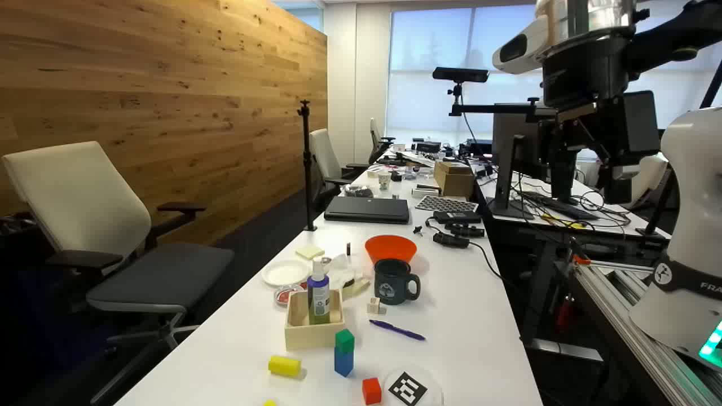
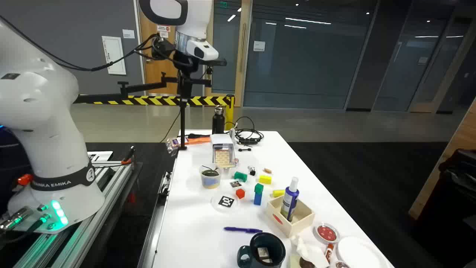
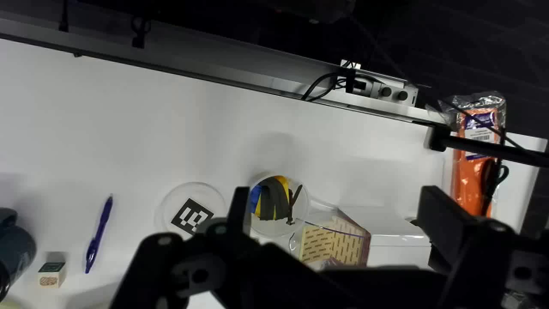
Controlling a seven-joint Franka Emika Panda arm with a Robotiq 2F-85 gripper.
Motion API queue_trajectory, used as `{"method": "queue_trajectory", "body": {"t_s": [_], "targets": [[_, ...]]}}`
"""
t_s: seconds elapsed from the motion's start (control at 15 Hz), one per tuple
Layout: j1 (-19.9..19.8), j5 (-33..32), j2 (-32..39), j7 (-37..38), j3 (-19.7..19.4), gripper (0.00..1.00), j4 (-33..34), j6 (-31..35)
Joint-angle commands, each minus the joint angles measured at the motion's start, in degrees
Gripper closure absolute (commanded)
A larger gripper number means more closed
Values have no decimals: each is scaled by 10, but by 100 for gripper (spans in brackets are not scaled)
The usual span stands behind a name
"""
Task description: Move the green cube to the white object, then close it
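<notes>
Green cube [image 1: 344, 341] sits on top of an upright blue block [image 1: 343, 362], lower middle of the frame in an exterior view. Equal-sided, so no long axis; one vertical edge faces that camera. Blue block's long axis is vertical. My arm [image 2: 41, 96] is raised high above the surface [image 2: 193, 223], end effector [image 3: 336, 208] aimed down, fingers [image 3: 437, 227] spread wide, holding nothing. In both exterior views the cube lies far below my end effector, well apart.
</notes>
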Motion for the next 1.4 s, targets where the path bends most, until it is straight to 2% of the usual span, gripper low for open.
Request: {"method": "queue_trajectory", "body": {"t_s": [0.0,1.07,1.33], "targets": [[-10,5,-1,-4,8,0,1,-3],[-10,5,-1,-4,8,0,1,-3],[-18,3,19,-8,7,0,14,36]]}}
